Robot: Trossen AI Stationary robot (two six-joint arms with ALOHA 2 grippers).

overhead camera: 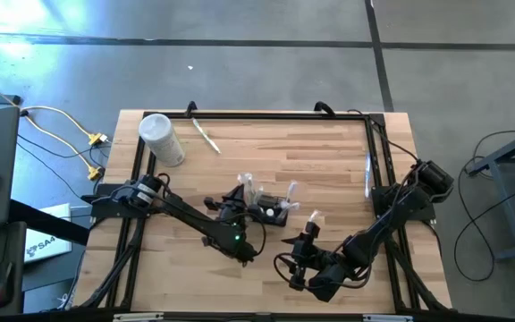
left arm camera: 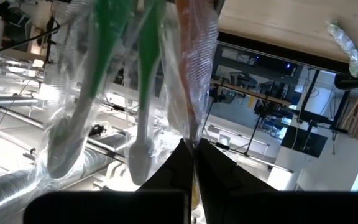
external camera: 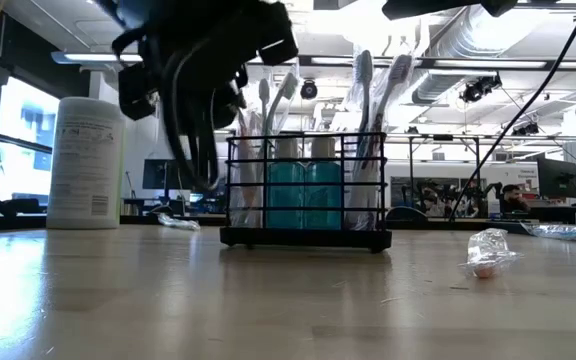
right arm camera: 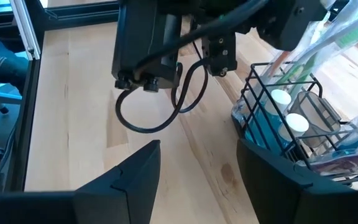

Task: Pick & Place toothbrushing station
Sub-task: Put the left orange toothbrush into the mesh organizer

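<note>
The toothbrushing station [external camera: 304, 190] is a black wire basket standing on its base at the table's middle; it also shows in the high view [overhead camera: 274, 213] and the right wrist view [right arm camera: 284, 118]. It holds two blue bottles and several toothbrushes in clear wrappers. My left gripper [overhead camera: 242, 195] is above the station's left end, shut on one wrapped toothbrush [left arm camera: 191, 93]. My right gripper [right arm camera: 197, 168] is open and empty, near the station on its near-right side [overhead camera: 308, 237]. My left gripper pinches the clear wrapper of an orange-handled toothbrush [left arm camera: 193, 142] between its two shut fingers [left arm camera: 216, 165]. The fingers come from the table's left side, at the upper ends of the brushes [external camera: 258, 95]. The brush stands in the basket with the others.
A white cylindrical container [external camera: 86, 160] stands at the far left [overhead camera: 161, 139]. A wrapped toothbrush [overhead camera: 206, 137] lies near the far edge. A small clear-wrapped item [external camera: 488, 252] lies right of the station. A black frame [overhead camera: 383, 170] borders the table.
</note>
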